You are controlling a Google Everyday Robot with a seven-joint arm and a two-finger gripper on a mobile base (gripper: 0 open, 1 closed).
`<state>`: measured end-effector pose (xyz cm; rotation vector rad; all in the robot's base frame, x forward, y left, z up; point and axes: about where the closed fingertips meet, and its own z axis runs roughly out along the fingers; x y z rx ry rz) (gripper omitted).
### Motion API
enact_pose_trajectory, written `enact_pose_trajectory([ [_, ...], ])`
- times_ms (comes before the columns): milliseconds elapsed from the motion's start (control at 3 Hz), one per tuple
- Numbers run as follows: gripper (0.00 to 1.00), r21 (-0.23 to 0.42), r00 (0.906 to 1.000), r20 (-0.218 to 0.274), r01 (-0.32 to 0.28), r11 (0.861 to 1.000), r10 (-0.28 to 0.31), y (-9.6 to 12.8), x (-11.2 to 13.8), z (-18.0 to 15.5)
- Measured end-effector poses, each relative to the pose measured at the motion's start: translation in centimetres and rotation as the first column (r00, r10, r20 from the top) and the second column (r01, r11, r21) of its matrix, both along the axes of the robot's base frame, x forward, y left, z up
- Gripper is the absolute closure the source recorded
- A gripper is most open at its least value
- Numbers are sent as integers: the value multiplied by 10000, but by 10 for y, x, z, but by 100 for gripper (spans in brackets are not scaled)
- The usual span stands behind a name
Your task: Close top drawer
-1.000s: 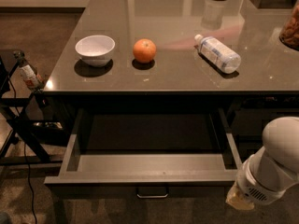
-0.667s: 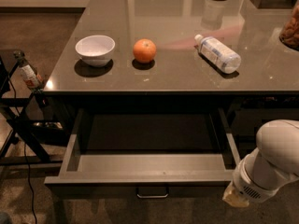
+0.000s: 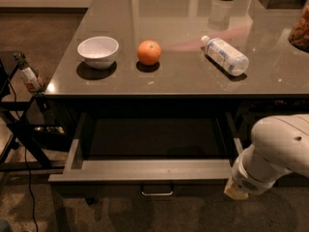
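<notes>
The glossy grey table [image 3: 183, 79] has its wide, shallow, dark-fronted top drawer [image 3: 145, 169] pulled well out from the near edge, though pushed in a little. The white arm's gripper [image 3: 236, 191] has edged toward the drawer's front right corner. I cannot tell how the jaws stand. The push likely continues.

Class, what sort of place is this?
Probably a kitchen or break room: a countertop with bowl, orange and bottle above an open top drawer; the gripper hangs beside its front corner.

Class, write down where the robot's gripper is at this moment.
In the camera view the gripper sits at the picture's lower right, just beyond the right front corner of the open top drawer, below the table edge.
</notes>
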<state>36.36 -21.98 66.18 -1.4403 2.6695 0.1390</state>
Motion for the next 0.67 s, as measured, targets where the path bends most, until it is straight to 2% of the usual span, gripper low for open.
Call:
enact_pose_trajectory([
  [333,100,-143,9992,312,-246,9996,251,8,20,10],
  [667,81,-144,9992,316,-250,9996,255,8,20,10],
])
